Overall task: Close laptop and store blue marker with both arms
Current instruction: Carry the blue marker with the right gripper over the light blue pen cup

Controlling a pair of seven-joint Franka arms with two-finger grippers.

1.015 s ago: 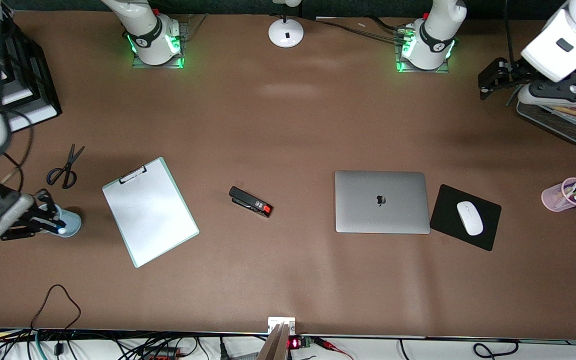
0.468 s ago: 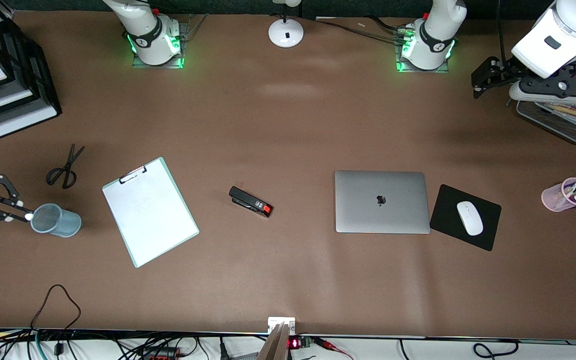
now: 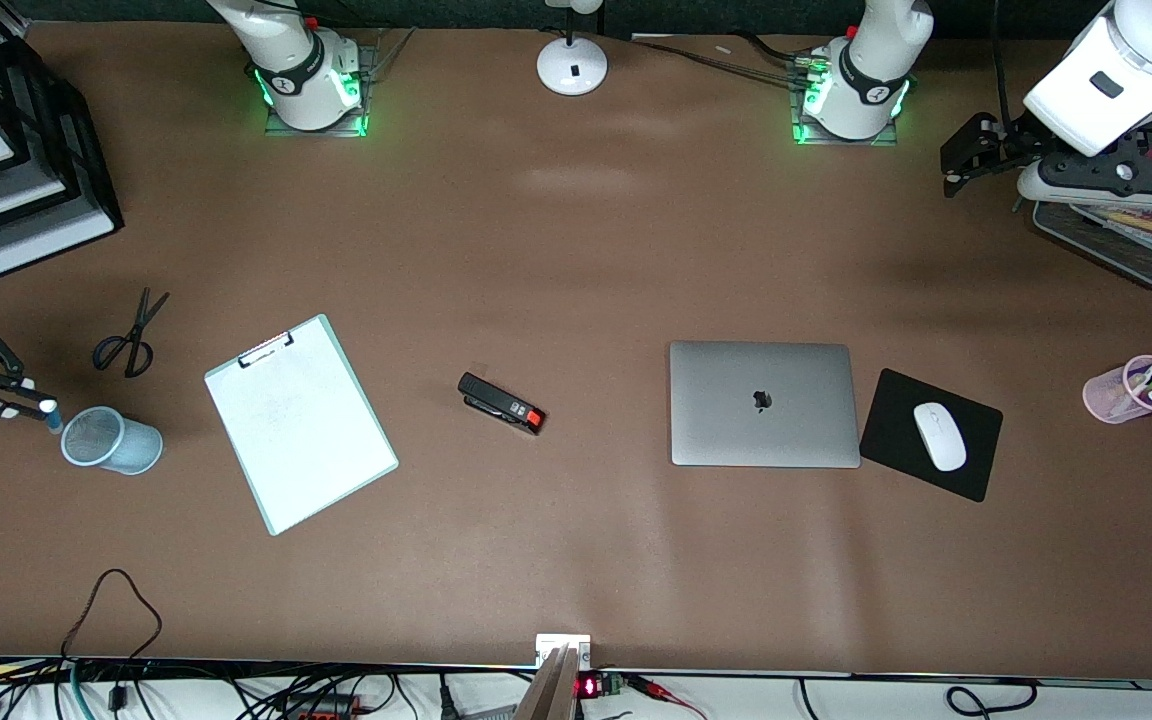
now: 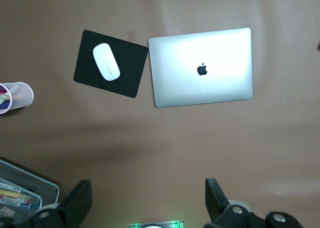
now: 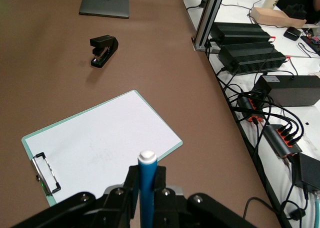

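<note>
Laptop [image 3: 764, 403]: lid closed, logo facing up, lying flat on the brown table [image 3: 576, 250] toward the left arm's end, its edge just beside a black mouse pad [image 3: 931, 434] carrying a white mouse [image 3: 939, 436]. Blue marker [image 5: 147, 188]: being gripped upright between the fingers of the right gripper [image 3: 31, 409], white end pointing away from the wrist; in the front view the marker [image 3: 51, 413] is showing just beside the rim of a blue mesh cup [image 3: 112, 440] at the right arm's end of the table, not in it. Right gripper: clenching on the marker. Left gripper [image 3: 958, 162]: hanging above the table beside a wire mesh tray [image 3: 1116, 243] of pens, its fingers [image 4: 76, 204] standing spread apart with nothing between them. Other items lying on the table: clipboard [image 3: 300, 423] with white sheet, black stapler [image 3: 501, 403] between clipboard and laptop, scissors [image 3: 130, 335], pink cup [image 3: 1131, 390] holding pens, stacked black trays [image 3: 11, 160].
</note>
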